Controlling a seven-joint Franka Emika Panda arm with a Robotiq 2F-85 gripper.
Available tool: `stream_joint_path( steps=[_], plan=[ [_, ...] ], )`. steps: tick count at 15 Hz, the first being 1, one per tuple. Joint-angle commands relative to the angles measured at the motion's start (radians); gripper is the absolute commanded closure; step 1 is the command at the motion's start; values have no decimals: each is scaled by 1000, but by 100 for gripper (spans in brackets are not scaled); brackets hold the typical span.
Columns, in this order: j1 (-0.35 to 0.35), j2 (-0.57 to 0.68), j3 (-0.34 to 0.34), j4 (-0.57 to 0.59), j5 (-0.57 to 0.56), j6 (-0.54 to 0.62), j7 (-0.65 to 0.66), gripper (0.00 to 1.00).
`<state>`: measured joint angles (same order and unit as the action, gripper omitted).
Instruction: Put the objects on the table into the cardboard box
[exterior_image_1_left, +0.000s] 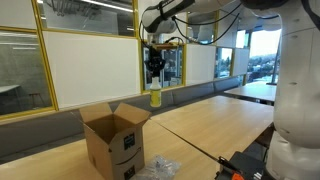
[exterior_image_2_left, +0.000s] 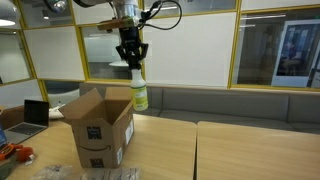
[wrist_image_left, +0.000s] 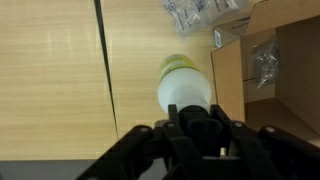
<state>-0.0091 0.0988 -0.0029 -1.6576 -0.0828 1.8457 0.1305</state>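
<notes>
High above the light wooden table (exterior_image_1_left: 205, 125), the black claw (exterior_image_2_left: 131, 60) gripped the small yellow-green spray bottle (exterior_image_2_left: 139, 93) near the open brown cardboard box (exterior_image_1_left: 113, 140). It was not inside yet; shiny clear plastic film (exterior_image_1_left: 158, 168) lay on the table.

An exterior view: low beside the white robot body (exterior_image_1_left: 295, 100), looking along the long light wood-grain table (exterior_image_1_left: 210, 115) | an exterior view: facing the brown cardboard box (exterior_image_2_left: 100, 130) across the table, mid-range | both catch box, raised black tool (exterior_image_1_left: 154, 75) | wrist view: close, straight down onto table (wrist_image_left: 50, 70).
</notes>
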Motion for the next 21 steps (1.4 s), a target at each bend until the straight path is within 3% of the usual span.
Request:
stream_joint_path(
  steps=[1,10,17,21],
  plan=[
    [39,81,28,152,6,-48,1,79],
    [122,231,91,308,52,-33,-32,79],
    [112,247,127,210,212,80,-128,80],
    [108,274,124,159,250,103,-172,80]
  ],
)
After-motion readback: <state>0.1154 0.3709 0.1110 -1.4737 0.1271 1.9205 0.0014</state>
